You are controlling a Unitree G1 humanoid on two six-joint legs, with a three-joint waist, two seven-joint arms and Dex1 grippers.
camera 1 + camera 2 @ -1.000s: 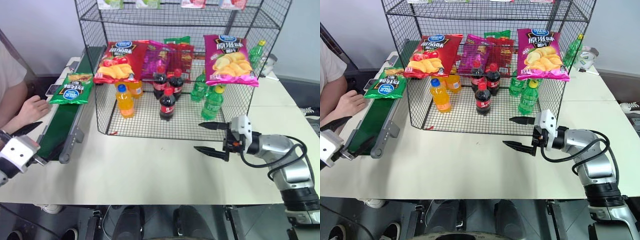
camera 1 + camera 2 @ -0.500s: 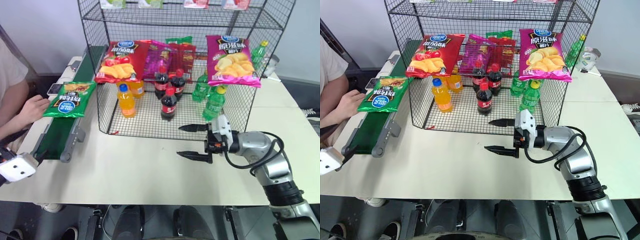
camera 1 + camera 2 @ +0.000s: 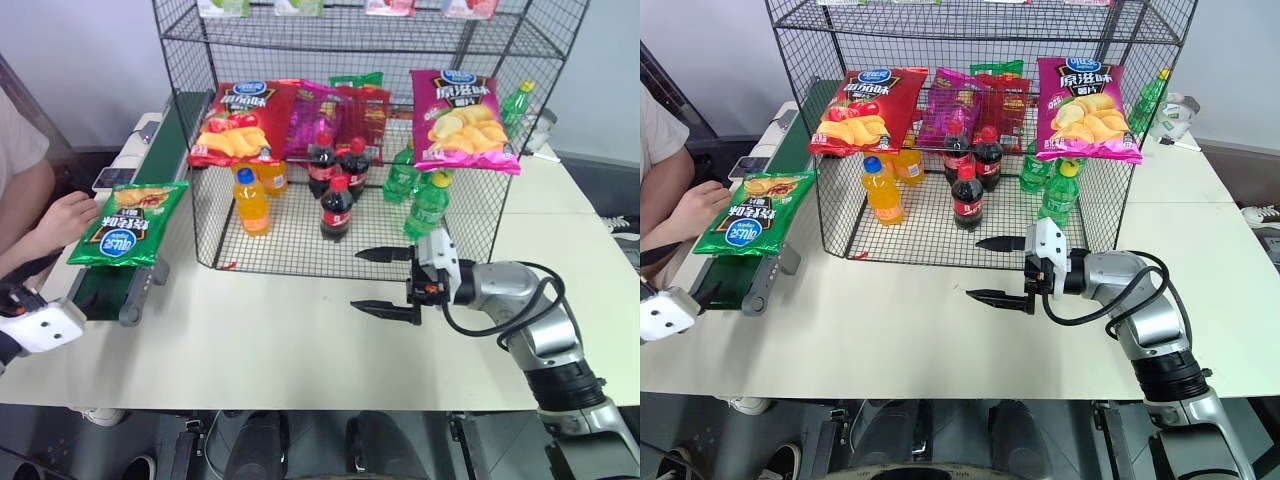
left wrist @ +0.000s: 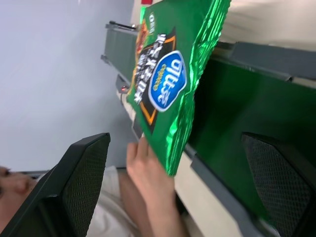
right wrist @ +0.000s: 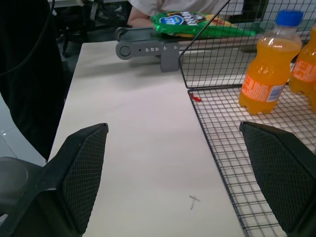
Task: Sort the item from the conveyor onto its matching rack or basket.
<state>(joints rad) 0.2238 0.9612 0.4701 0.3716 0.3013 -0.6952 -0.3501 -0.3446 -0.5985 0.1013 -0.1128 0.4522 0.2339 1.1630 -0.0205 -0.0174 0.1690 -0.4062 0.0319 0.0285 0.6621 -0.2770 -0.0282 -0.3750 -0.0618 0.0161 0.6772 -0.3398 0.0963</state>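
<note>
We see the green crisps bag [image 3: 122, 221] lying flat on the conveyor [image 3: 100, 285], near the belt's front end, overhanging the rails a bit. A person's hand [image 3: 68, 216] rests just beside the bag's far edge, on the side away from the rack; whether it touches, we can't tell. The left gripper [image 4: 177, 187] sits low off the conveyor's front end, fingers spread wide w/ nothing between them, aimed along the belt at the bag. The right gripper [image 3: 385, 281] hovers over the table [image 3: 250, 340] in front of the black wire rack [image 3: 350, 130], pointing toward the conveyor side, jaws wide apart, empty. Rack's lower tier holds an orange drink bottle [image 3: 250, 201], cola bottles [image 3: 336, 208] & green bottles [image 3: 426, 206]; a red crisps bag [image 3: 236, 124] & a magenta crisps bag [image 3: 462, 120] hang at its front.
</note>
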